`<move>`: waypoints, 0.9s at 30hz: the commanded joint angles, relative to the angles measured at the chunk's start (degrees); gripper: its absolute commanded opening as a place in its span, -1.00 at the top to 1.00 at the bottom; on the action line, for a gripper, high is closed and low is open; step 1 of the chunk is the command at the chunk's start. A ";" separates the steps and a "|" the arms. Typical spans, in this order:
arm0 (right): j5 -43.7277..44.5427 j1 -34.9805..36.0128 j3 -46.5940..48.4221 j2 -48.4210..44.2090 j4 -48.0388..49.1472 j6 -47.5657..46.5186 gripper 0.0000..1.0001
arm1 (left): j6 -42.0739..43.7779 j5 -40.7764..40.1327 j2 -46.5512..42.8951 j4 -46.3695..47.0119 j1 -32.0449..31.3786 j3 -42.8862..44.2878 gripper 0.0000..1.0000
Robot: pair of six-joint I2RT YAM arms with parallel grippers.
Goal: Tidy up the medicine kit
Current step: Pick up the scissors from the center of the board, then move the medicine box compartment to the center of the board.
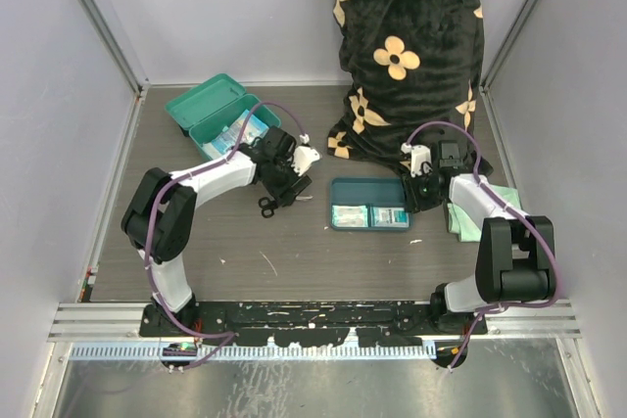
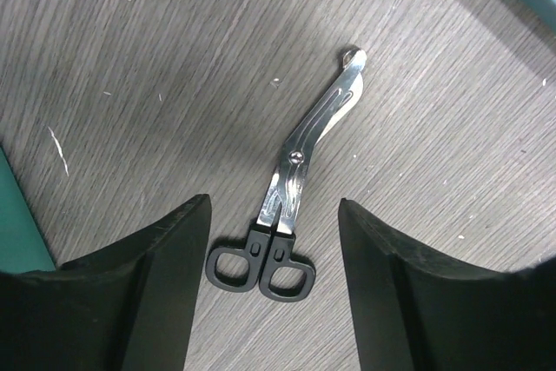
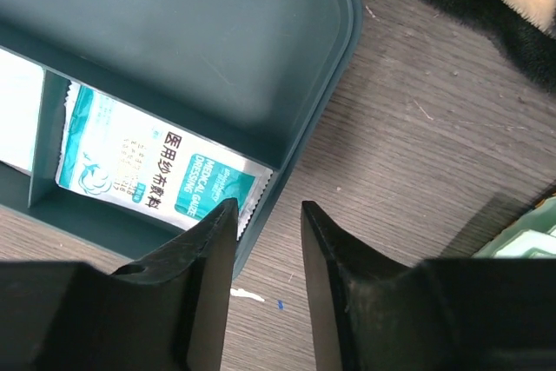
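One teal-green plastic medicine kit (image 1: 208, 105) sat lid-open, far left. One pair of black-handled steel scissors (image 2: 295, 171) lay near it, with the left gripper (image 2: 274, 208) above, jaws spread wide, empty. One dark teal divided tray (image 3: 334, 32), centre, held white gauze packets (image 3: 156, 175). The right gripper (image 3: 269, 208) was at its rim, jaws slightly parted, gripping nothing. Black flower-print fabric (image 1: 402, 46) lay behind.

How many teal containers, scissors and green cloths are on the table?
Teal containers: 2 (medicine kit, divided tray)
Scissors: 1
Pale green cloth: 1
Total: 4
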 commanded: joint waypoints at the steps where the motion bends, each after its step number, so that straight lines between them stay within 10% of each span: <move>1: -2.23 -0.22 2.36 0.57 -0.14 -0.74 0.24 | 2.30 2.95 -2.69 -1.28 0.20 1.76 -0.30; 14: -5.83 0.76 3.33 1.70 -0.89 -1.09 0.60 | 8.48 3.76 0.86 -2.45 0.47 2.86 -0.54; 27: -5.57 1.38 3.58 0.56 -1.03 -0.32 0.42 | 11.51 4.55 7.16 -5.74 0.47 6.89 -0.34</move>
